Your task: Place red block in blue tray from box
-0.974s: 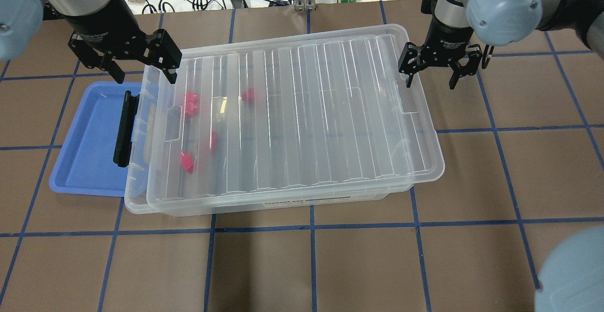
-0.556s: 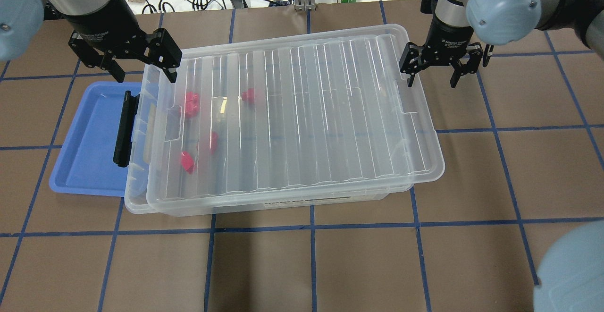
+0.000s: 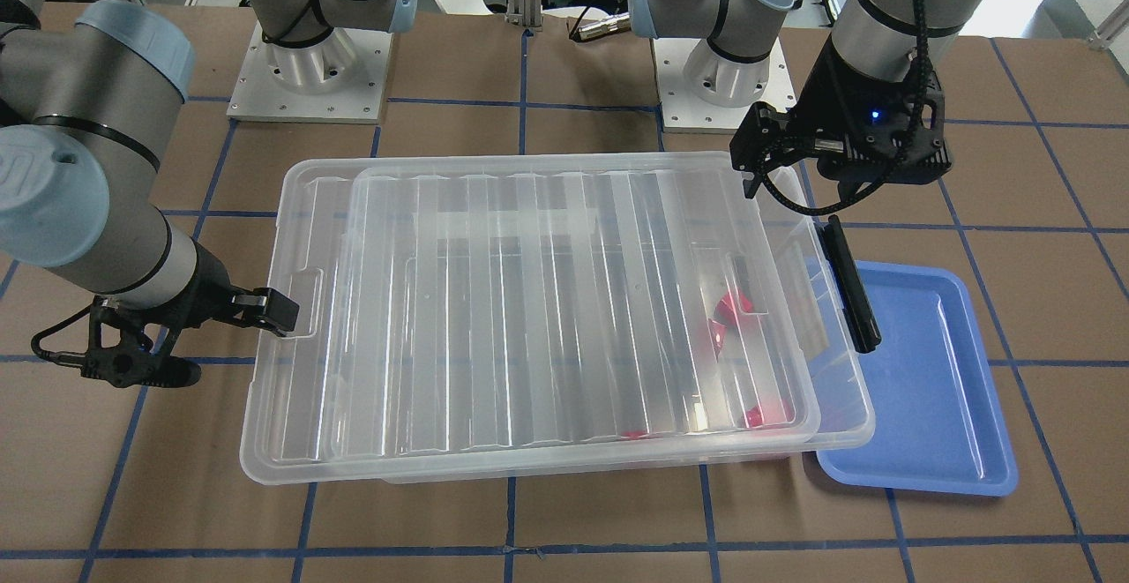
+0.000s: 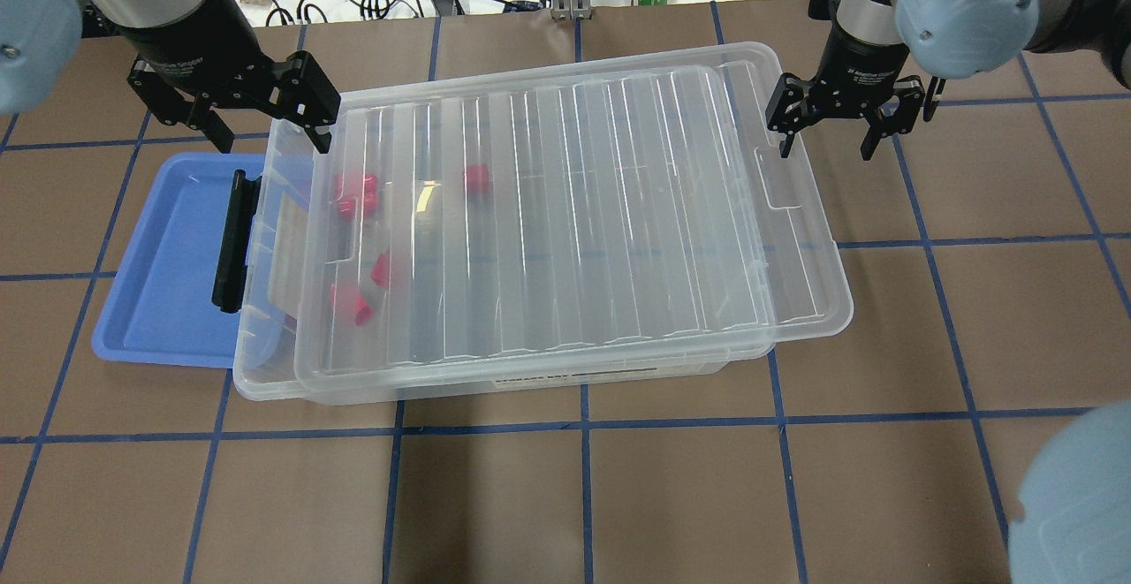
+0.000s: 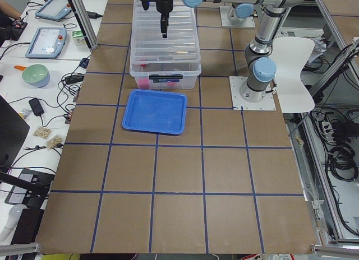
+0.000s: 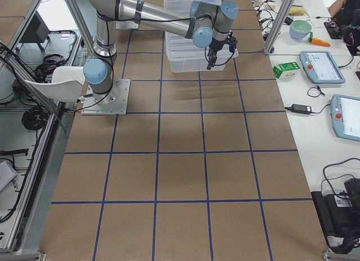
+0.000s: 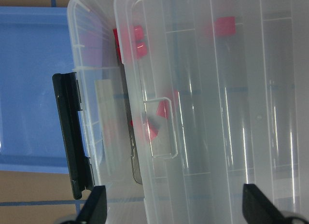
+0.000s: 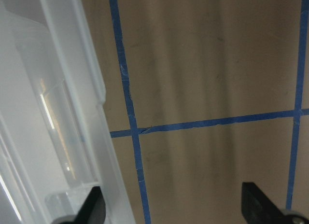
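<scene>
Shifted toward the robot's right, the ribbed lid (image 4: 574, 213) now uncovers a strip of the clear box (image 4: 265, 359) at its handle end. The right gripper (image 4: 828, 138), fingers spread wide, has moved along with it, one finger at the lid's rim. The red blocks (image 4: 477, 179) lie inside the box under the lid, near the left gripper (image 4: 265, 125), also spread wide, and well apart from the right. The blue tray (image 4: 150, 284) sits beside the box's handle end.

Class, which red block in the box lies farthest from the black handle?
The lone red block; the others sit nearer the handle.
</scene>
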Robot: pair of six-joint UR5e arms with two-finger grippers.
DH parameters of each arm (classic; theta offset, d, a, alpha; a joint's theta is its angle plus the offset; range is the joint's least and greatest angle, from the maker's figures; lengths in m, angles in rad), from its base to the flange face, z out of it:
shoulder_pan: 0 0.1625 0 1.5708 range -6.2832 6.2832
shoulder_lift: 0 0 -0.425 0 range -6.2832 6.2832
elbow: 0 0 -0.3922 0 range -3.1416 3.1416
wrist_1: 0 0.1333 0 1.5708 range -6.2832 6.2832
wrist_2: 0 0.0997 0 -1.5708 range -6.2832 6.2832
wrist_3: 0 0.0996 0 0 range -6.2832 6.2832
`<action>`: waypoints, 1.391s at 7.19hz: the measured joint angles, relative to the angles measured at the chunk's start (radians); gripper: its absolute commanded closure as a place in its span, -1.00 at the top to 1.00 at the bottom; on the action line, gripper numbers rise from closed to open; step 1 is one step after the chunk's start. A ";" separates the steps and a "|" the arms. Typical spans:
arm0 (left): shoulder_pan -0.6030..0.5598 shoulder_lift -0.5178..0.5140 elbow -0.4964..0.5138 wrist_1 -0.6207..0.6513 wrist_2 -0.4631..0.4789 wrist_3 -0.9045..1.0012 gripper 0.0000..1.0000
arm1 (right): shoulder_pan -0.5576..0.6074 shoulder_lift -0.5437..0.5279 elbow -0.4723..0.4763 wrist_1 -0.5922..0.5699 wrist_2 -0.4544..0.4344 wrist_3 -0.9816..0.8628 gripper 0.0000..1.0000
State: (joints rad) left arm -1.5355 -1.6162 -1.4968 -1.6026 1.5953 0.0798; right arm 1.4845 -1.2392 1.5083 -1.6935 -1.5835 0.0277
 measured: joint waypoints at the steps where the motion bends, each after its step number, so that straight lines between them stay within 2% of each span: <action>1: 0.000 0.000 0.000 0.000 0.000 0.000 1.00 | -0.004 0.000 0.000 0.000 -0.001 0.000 1.00; 4: 0.000 0.000 0.000 0.000 -0.001 0.000 1.00 | -0.011 0.000 0.000 -0.001 -0.012 -0.001 1.00; 10: 0.000 0.001 -0.002 0.000 0.000 0.000 1.00 | -0.100 -0.003 0.000 0.002 -0.033 -0.107 1.00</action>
State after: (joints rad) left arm -1.5355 -1.6155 -1.4985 -1.6029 1.5953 0.0798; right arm 1.3845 -1.2419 1.5082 -1.6916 -1.6160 -0.0789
